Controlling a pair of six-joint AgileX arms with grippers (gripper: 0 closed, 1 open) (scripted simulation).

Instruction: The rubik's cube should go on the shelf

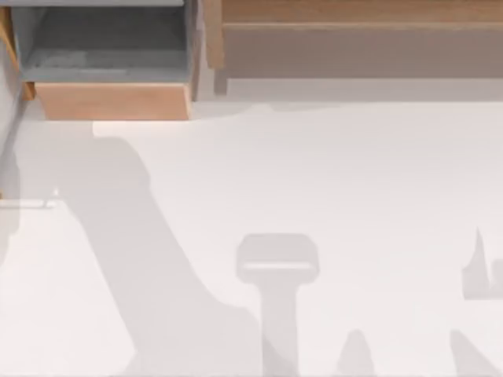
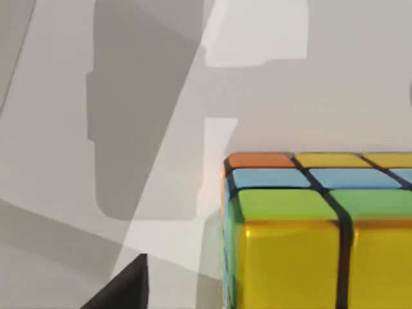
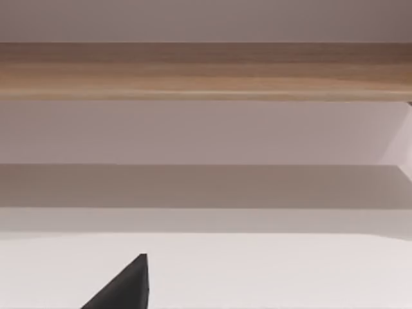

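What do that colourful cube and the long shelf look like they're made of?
The rubik's cube looks like glossy plastic: its yellow, green, blue and orange squares catch soft highlights between dark grid lines. The shelf looks like light wood with a matte finish: faint grain streaks run along its front edge.

Shelf (image 1: 354,47) beside wooden box (image 1: 110,98)

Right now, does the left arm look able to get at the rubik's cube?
Probably yes. In the left wrist view the rubik's cube sits close in front on the white table, with nothing between it and the camera.
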